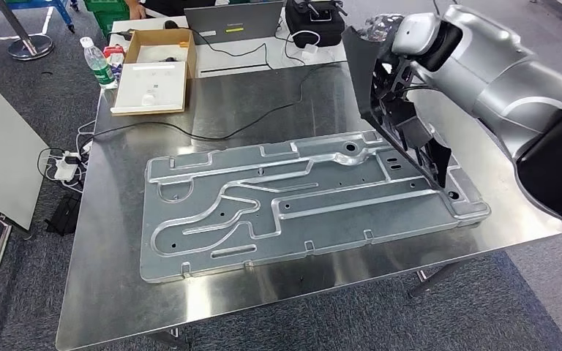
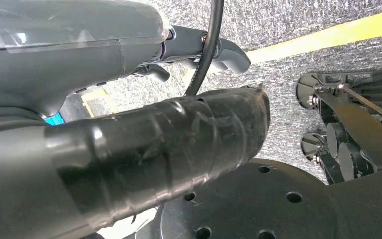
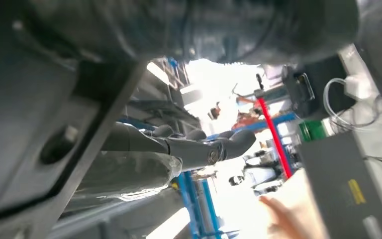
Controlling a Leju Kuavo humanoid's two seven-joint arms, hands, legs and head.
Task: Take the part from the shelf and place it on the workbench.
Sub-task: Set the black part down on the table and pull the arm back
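The black, ribbed plastic part (image 1: 399, 121), a long angular panel, hangs tilted in the right hand (image 1: 402, 44), whose fingers (image 3: 214, 147) clamp its upper edge; its lower corner touches or nearly touches the large silver pressed-metal plate (image 1: 293, 201) below the hand. That plate lies flat on the stainless steel workbench (image 1: 117, 292). Well beyond the hand stand an open cardboard box (image 1: 154, 69), a clear water bottle (image 1: 99, 64) and a grey laptop (image 1: 238, 22). Grey carpet (image 1: 36, 95) surrounds the bench. The left hand (image 2: 144, 139) hangs over carpet with its fingers (image 2: 219, 50) apart, gripping nothing.
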